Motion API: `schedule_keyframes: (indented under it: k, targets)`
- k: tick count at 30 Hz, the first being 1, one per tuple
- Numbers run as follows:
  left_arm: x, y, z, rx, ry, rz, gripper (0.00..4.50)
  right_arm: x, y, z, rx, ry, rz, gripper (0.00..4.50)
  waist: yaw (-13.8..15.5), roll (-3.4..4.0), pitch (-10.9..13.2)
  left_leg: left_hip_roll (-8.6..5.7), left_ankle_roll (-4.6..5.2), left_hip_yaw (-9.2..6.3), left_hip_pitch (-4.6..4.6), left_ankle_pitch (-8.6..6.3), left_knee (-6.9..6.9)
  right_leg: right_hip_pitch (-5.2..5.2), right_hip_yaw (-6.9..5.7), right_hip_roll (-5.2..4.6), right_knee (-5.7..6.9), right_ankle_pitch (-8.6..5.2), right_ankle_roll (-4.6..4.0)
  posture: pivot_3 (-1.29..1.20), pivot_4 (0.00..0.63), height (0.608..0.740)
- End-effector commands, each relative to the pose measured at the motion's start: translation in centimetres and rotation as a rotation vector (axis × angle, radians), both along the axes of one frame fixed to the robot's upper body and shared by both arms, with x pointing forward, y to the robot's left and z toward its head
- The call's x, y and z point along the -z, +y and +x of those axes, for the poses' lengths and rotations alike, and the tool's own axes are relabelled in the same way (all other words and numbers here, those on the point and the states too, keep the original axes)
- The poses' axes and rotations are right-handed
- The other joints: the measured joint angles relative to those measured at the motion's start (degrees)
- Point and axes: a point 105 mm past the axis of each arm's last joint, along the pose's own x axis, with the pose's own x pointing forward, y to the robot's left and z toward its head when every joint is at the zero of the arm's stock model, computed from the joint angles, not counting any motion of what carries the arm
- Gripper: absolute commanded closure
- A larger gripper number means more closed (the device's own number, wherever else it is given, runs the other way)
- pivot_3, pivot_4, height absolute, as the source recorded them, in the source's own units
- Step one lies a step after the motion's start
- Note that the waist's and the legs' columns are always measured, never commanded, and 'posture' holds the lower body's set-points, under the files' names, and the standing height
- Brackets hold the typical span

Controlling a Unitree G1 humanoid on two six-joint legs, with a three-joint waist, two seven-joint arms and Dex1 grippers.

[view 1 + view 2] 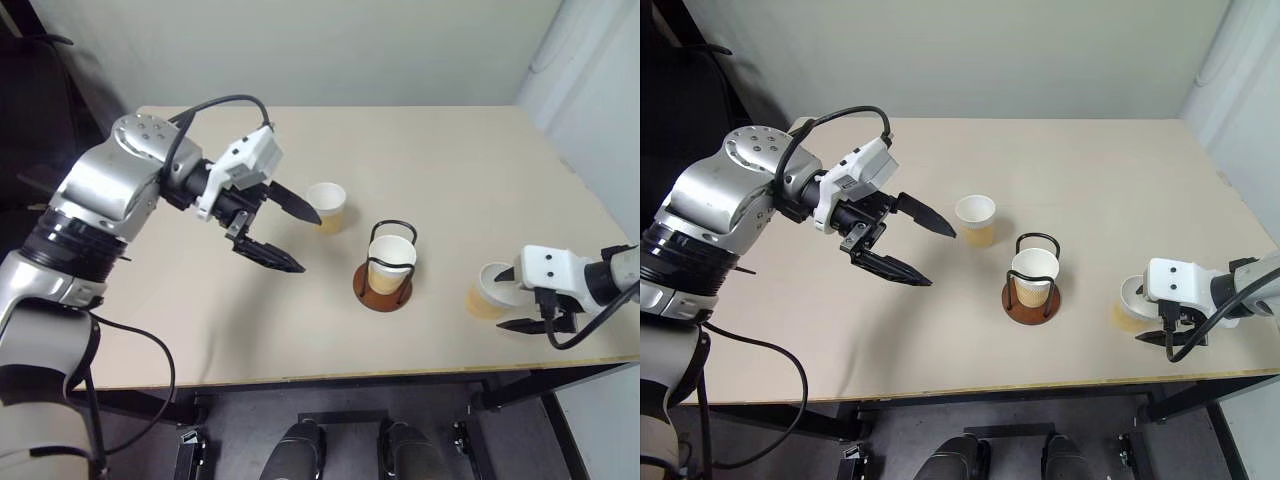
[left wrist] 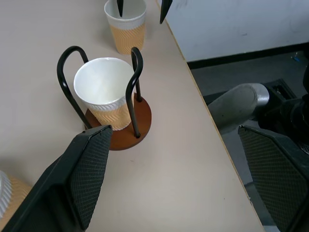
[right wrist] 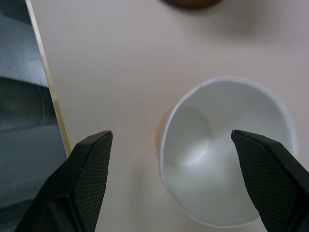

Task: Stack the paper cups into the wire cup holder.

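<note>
Three paper cups on the table (image 1: 200,320), all upright. One cup (image 1: 391,262) already seated inside the wire holder (image 1: 384,285), near the table's middle. A second cup (image 1: 326,207) just beyond the far fingertip of the left gripper (image 1: 285,236), untouched. A third cup (image 1: 489,290) near the table's front edge, directly under the right gripper (image 1: 518,298).

Right jaws spread wide, clamped on nothing. Seen along them, the third cup's mouth (image 3: 227,174) sits below and between the two fingers (image 3: 84,183), off-centre toward one of them, with neither pad touching the rim. Left jaws likewise wide apart and empty, hanging above the table with the holder (image 2: 118,130) out ahead between the fingertips.

Likely very light, thin-walled and easily crushed: a hard squeeze would probably oval the mouth or crease the side, and an ovalled cup would nest badly. Ribbed outer wall should give fair friction; the rolled white rim looks like the stiffest part. Best hold probably across the upper wall just under the rim, one pad on each side, with gentle closure. Alternatively one finger inside and one outside on the rim. Centring over the cup first seems wise, since so light a cup would tip or skid at a one-sided touch. Room needed under the cup's base for dropping straight into the seated cup between the wire loops.
</note>
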Motion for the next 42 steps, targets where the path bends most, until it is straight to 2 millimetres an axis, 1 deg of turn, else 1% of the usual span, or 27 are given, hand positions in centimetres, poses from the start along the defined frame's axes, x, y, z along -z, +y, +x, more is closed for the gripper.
schedule_keyframes:
  k: [1,3,10,11,15,18,20,21,22,24,25,29,31,36,39,42]
  targets:
    - [-1.0,0.3,-0.7,0.031,-0.034,-0.004,0.00,-0.6,0.1,0.5,-0.025,-0.037,-0.025,1.09,-0.01,0.00,0.00,0.00,0.02,0.00,0.01,-0.01,0.00,0.01,0.00,0.00,0.01,0.00,0.00,0.00,0.150,0.740]
    - [-0.9,0.4,-0.7,0.032,-0.038,0.000,0.00,-0.6,0.2,0.6,-0.032,-0.038,-0.031,1.69,-0.03,0.00,0.00,0.00,0.07,-0.01,0.01,-0.03,0.00,0.01,0.00,0.00,0.02,0.02,-0.01,0.00,0.150,0.740]
    - [-0.4,0.8,-1.0,0.051,-0.069,0.012,0.00,-0.6,0.9,0.8,-0.053,-0.035,-0.033,4.34,-0.11,0.00,0.00,0.00,0.15,-0.03,0.01,-0.07,-0.01,0.00,0.00,0.01,0.02,0.04,-0.02,0.00,0.150,0.740]
    - [-0.3,1.0,-0.9,0.048,-0.078,0.019,0.00,-0.8,0.9,0.8,-0.053,-0.036,-0.031,4.47,-0.10,0.00,0.00,0.00,0.15,-0.03,0.01,-0.07,-0.01,0.00,0.00,0.01,0.02,0.04,-0.02,0.00,0.150,0.740]
    - [-0.2,1.7,-0.4,0.029,-0.111,0.028,0.00,-1.4,0.6,0.9,-0.040,-0.039,-0.021,4.47,-0.09,0.00,0.00,0.00,0.11,-0.03,0.00,-0.05,-0.01,0.00,-0.01,0.01,0.00,0.03,-0.03,0.00,0.150,0.740]
    - [-1.1,2.0,0.1,0.015,-0.151,-0.013,0.00,-2.9,0.3,1.1,-0.018,-0.070,-0.006,4.47,-0.11,0.00,0.00,-0.01,0.09,-0.03,-0.01,-0.07,-0.01,-0.01,0.00,0.00,0.00,0.03,-0.03,0.00,0.150,0.740]
    - [-1.5,2.3,0.3,0.005,-0.165,-0.025,0.00,-3.9,0.4,1.2,-0.012,-0.089,0.009,4.47,-0.14,0.00,0.00,-0.01,0.08,-0.03,-0.01,-0.07,-0.02,-0.03,0.02,0.00,0.01,0.03,-0.04,0.00,0.150,0.740]
    - [-1.7,2.5,0.6,-0.005,-0.176,-0.033,0.00,-4.7,0.6,1.2,-0.012,-0.106,0.022,4.47,-0.14,0.00,0.00,-0.01,0.08,-0.03,-0.02,-0.08,-0.02,-0.04,0.02,0.00,0.02,0.04,-0.04,0.00,0.150,0.740]
    - [-2.1,2.7,0.8,-0.019,-0.189,-0.040,0.00,-5.8,1.0,1.2,-0.015,-0.122,0.047,4.47,-0.14,0.00,0.00,-0.01,0.09,-0.03,-0.02,-0.08,-0.05,-0.05,0.01,0.01,0.02,0.04,-0.04,0.00,0.150,0.740]
    - [-2.9,3.2,1.5,-0.054,-0.214,-0.054,0.00,-8.5,2.4,1.2,-0.027,-0.162,0.132,4.47,-0.24,0.01,0.01,-0.01,0.07,-0.03,-0.05,-0.08,-0.06,-0.10,0.03,0.01,0.04,0.04,-0.06,0.00,0.150,0.740]
    - [-3.2,3.4,1.7,-0.068,-0.222,-0.058,0.00,-9.6,3.1,1.1,-0.034,-0.176,0.169,4.47,-0.28,0.01,0.01,-0.02,0.05,-0.02,-0.09,-0.06,-0.08,-0.17,0.05,0.02,0.06,0.05,-0.07,0.00,0.150,0.740]
    - [-3.7,3.9,2.2,-0.097,-0.235,-0.055,0.00,-13.0,5.7,0.8,-0.076,-0.219,0.288,4.47,-0.36,0.00,0.00,0.00,-0.02,-0.08,-0.08,-0.06,-0.20,-0.22,0.02,0.08,0.05,-0.04,-0.22,0.00,0.150,0.740]
    - [-3.7,4.0,2.2,-0.099,-0.236,-0.054,0.00,-14.1,6.5,0.6,-0.095,-0.231,0.313,4.47,-0.32,0.00,0.00,-0.01,-0.04,-0.09,-0.10,-0.07,-0.30,-0.28,0.04,0.09,0.03,-0.06,-0.25,0.00,0.150,0.740]
    - [-3.6,3.9,2.4,-0.100,-0.233,-0.054,0.00,-15.8,8.7,0.0,-0.154,-0.230,0.366,4.47,-0.26,0.00,0.00,0.00,-0.51,-0.12,-0.17,0.13,-0.43,-0.43,-0.01,0.09,0.04,-0.22,-0.41,0.00,0.150,0.740]
    - [-3.6,3.8,2.5,-0.099,-0.231,-0.055,0.00,-15.6,9.7,-0.3,-0.183,-0.216,0.364,4.47,-0.25,-0.01,-0.01,0.01,-0.53,-0.12,-0.16,0.14,-0.60,-0.48,-0.02,0.08,0.03,-0.23,-0.43,0.00,0.150,0.740]
    - [-3.5,3.7,2.6,-0.096,-0.228,-0.057,0.00,-14.9,10.7,-0.2,-0.213,-0.192,0.367,4.47,-0.24,0.00,-0.01,0.02,-0.55,-0.12,-0.15,0.15,-0.76,-0.52,-0.06,0.05,0.04,-0.28,-0.50,0.00,0.150,0.740]
